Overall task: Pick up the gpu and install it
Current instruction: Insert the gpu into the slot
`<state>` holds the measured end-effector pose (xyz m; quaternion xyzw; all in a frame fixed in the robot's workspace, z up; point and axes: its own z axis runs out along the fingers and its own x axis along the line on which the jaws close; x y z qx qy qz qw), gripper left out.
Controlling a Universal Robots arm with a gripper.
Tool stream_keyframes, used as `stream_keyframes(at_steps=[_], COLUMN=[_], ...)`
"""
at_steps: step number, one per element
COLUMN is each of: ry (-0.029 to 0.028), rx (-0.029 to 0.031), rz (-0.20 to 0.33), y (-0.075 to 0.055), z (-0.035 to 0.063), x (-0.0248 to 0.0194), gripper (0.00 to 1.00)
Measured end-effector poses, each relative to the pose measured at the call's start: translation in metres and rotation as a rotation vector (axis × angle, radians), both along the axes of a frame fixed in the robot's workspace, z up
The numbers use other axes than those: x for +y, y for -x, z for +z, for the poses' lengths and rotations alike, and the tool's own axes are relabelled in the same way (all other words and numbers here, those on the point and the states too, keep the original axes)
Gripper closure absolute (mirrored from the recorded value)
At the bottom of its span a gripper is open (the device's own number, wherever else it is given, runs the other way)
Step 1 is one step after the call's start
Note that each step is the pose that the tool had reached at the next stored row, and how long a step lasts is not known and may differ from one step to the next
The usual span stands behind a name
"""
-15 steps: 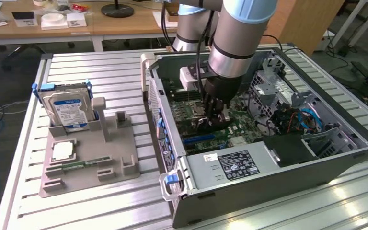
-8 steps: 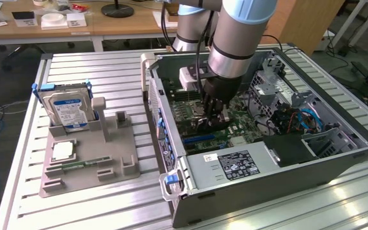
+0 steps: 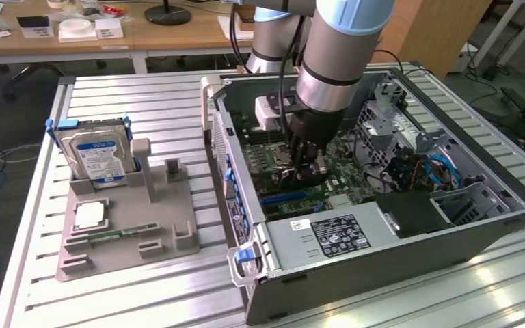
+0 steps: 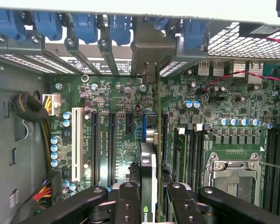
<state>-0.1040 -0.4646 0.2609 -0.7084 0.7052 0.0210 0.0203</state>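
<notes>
The pincer [image 4: 151, 196] is partly closed on the graphics card [image 4: 148, 158], one finger on each face, deep inside the computer case [image 3: 409, 239]. The card stands on edge between the fingers, above the main board [image 4: 116, 98], its bracket end reaching ahead to the case's rear wall. Whether it is seated I cannot tell. It looks light, stiff and fragile, best gripped by its flat faces. The hard drive [image 3: 93, 157] stands well apart on the worktop [image 3: 135, 96].
</notes>
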Motion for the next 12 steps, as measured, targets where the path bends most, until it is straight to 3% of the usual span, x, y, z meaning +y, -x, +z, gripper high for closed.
stream_keyframes(at_steps=[12], ry=[0.003], rx=[0.0015], rz=[0.0], y=[0.0001], z=[-0.0003], x=[0.0001], gripper=[0.73])
